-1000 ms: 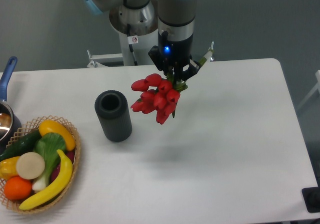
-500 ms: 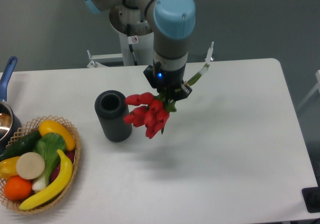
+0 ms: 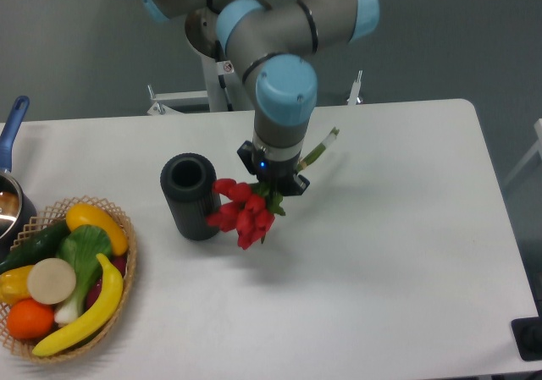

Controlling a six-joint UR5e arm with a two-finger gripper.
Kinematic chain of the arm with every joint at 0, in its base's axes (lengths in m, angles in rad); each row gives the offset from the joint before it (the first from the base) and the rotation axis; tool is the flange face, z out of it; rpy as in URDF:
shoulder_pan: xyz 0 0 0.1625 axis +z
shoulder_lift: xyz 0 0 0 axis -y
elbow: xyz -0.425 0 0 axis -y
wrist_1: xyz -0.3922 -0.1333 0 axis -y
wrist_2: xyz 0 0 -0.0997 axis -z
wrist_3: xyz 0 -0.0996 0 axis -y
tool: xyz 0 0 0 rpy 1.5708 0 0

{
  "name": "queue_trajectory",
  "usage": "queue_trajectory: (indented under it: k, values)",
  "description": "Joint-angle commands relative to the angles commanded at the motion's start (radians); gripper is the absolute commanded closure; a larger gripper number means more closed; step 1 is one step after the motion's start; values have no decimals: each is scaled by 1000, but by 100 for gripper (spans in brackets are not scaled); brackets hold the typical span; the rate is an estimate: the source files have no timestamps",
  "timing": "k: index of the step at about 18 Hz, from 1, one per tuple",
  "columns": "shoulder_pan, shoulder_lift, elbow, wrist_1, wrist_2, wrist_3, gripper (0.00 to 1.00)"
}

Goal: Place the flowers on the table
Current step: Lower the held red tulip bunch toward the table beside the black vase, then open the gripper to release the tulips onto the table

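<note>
Wicker basket (image 3: 127, 272) holding fruit and vegetables, dark cylinder (image 3: 191, 196) open-topped, gripper (image 3: 273, 183) clamped on flowers (image 3: 241, 212)

a plain grey-blue floor (image 3: 457, 33) fills the space behind, evenly lit with soft shadows. a white metal stand (image 3: 182, 99) sits on it, and a dark object (image 3: 529, 338) shows at the lower right edge.

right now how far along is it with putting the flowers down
Done: the flowers are out of the dark cylinder and gripped at the stems by the pincer. In hand: they hang low beside the cylinder, apparently above the table. Left: lay them down and release.
</note>
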Motion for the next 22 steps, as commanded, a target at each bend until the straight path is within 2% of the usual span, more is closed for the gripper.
queue_trajectory:
  k: [2,5,8,9,11,15,19,22]
  values:
    - [0,-25,14,15,20,5,84]
    - [-2,-48,29,12,19,5,73]
    - [5,-51,29,20,17,8,53]
    - [6,-51,28,35,17,8,41]
    - [8,-52,28,61,20,6,0]
    - [17,-43,26,66,14,8,0]
    - [43,1,14,66,-3,6,0]
    - [55,11,11,72,-26,41,0]
